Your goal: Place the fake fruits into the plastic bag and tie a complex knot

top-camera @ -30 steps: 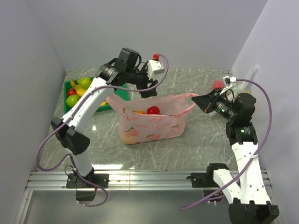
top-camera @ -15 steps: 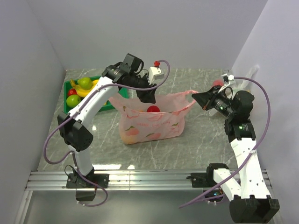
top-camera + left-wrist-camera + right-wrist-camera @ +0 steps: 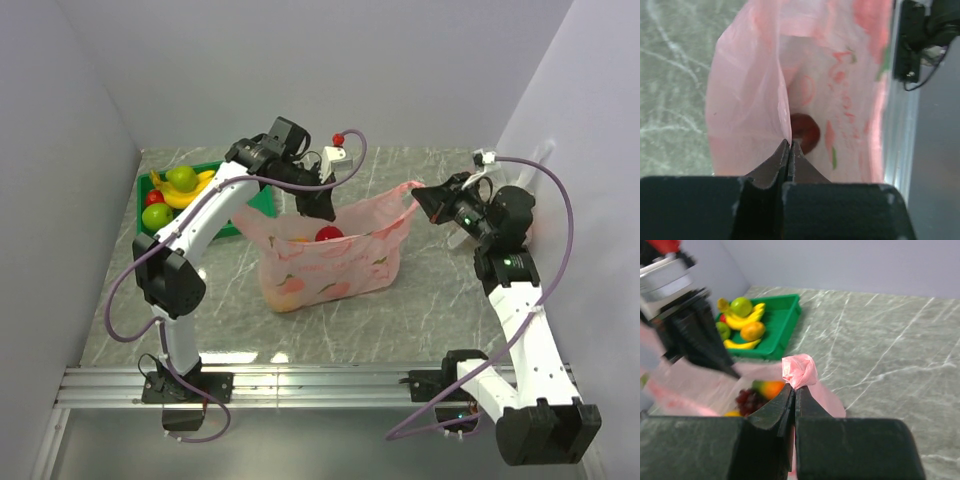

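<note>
Pink bag (image 3: 330, 268) film is now pinched at two places, where a sec ago only one had it. The left fingers (image 3: 788, 151) hung above the rear rim a second back. They've since dropped to it & shut flat on a fold of the film, w/ no gap between the tips in the left wrist view. The right fingers (image 3: 793, 396) are clamped tight on the bunched right handle (image 3: 799, 371), as before. That arm has shifted slightly toward the far side, so the handle sits a bit farther back vs. earlier. The bag stands mid-table between both arms, base on the table (image 3: 440, 300).

Inside we see a red fruit (image 3: 805, 132), dark grapes (image 3: 746, 400) and an orange one (image 3: 771, 388). The green tray (image 3: 785, 325) at far left holds more: a green fruit (image 3: 741, 305), bananas (image 3: 746, 318) and another orange fruit (image 3: 752, 331).

Our read: w/ both arms on the bag, neither is free to carry fruit. So either the mouth is being stretched open for more loading, or gathering for the knot is starting. Given the tray's leftover fruit, loading looks incomplete, and we see no knot yet.
</note>
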`<control>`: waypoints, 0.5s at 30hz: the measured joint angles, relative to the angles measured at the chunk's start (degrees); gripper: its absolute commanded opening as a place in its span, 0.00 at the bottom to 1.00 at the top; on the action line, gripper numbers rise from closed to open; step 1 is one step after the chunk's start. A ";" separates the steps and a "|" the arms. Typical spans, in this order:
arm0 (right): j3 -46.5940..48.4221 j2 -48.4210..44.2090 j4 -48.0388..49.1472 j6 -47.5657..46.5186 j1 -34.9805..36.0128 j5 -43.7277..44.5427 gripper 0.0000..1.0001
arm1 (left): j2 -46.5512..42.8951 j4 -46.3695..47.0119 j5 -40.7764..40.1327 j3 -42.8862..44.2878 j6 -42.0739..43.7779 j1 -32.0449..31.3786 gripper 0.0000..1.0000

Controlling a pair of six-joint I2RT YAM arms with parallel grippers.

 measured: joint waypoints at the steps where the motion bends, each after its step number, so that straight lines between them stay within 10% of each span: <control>1: 0.00 0.79 0.90 -0.02 0.61 1.16 0.00 | 0.00 -0.52 1.16 0.00 0.24 0.11 0.00; 15: 0.00 6.91 9.75 0.52 7.56 18.60 0.00 | 0.00 -5.03 10.78 -0.04 -0.83 0.46 0.11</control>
